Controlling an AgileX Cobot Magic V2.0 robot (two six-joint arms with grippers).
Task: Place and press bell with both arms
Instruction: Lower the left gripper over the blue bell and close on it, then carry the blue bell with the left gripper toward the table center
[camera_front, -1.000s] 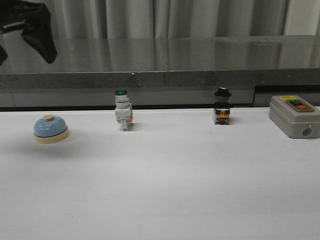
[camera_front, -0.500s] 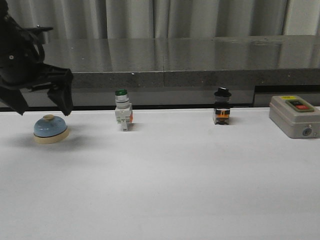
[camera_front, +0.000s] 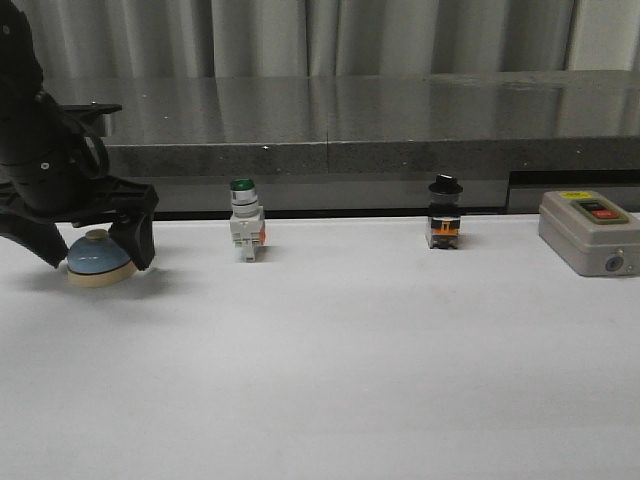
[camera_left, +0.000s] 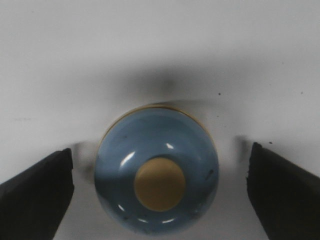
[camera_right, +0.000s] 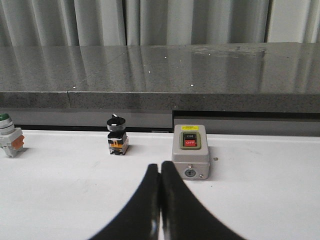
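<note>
The light-blue bell (camera_front: 98, 258) with a cream base and cream button stands on the white table at the far left. My left gripper (camera_front: 92, 255) is open and straddles it, one finger on each side, tips near the table. In the left wrist view the bell (camera_left: 156, 169) sits between the two black fingers (camera_left: 37, 192) with gaps on both sides. My right gripper (camera_right: 160, 172) is shut and empty, well above the table in front of the grey box; it does not show in the front view.
A green-capped white push-button switch (camera_front: 245, 230) and a black-knobbed switch (camera_front: 444, 215) stand along the table's back edge. A grey box with red and green buttons (camera_front: 589, 232) sits at the far right. A dark stone ledge (camera_front: 400, 140) runs behind the table.
My left gripper has come down from above and a little to the left of the bell, and its open fingers now flank the bell. The bell has not moved.
</note>
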